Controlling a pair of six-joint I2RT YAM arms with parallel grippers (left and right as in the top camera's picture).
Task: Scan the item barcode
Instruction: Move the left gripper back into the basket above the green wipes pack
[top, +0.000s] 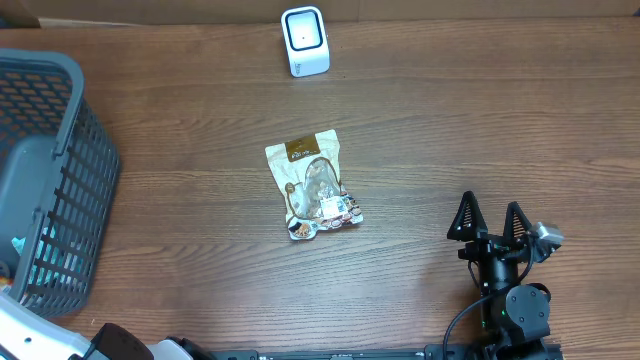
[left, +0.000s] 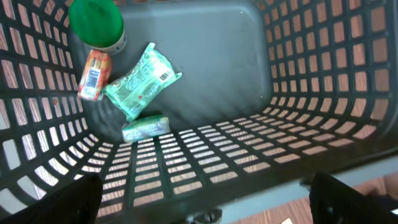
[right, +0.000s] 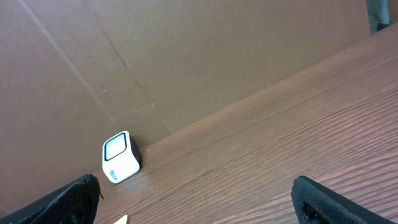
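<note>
Wood-grain worktop (top: 450, 120) is backed by a plain brown wall (right: 124, 50), against which a small white scanner (top: 304, 41) is stood. The right pincer (top: 490, 205) is spread wide and nothing is held in it. A snack pouch (top: 312, 186) is laid flat ahead of it and to its left, well apart, with the scanner farther ahead beyond. The left pincer (left: 205, 183) is likewise spread and empty above a grey basket (left: 298, 155), where a green packet (left: 140, 84) is seen ahead-left of it. The snack pouch is judged the item to be scanned. It should be gripped by one edge, so that the barcode, not visible on the upper face, is left uncovered and can be turned toward the scanner window.
</note>
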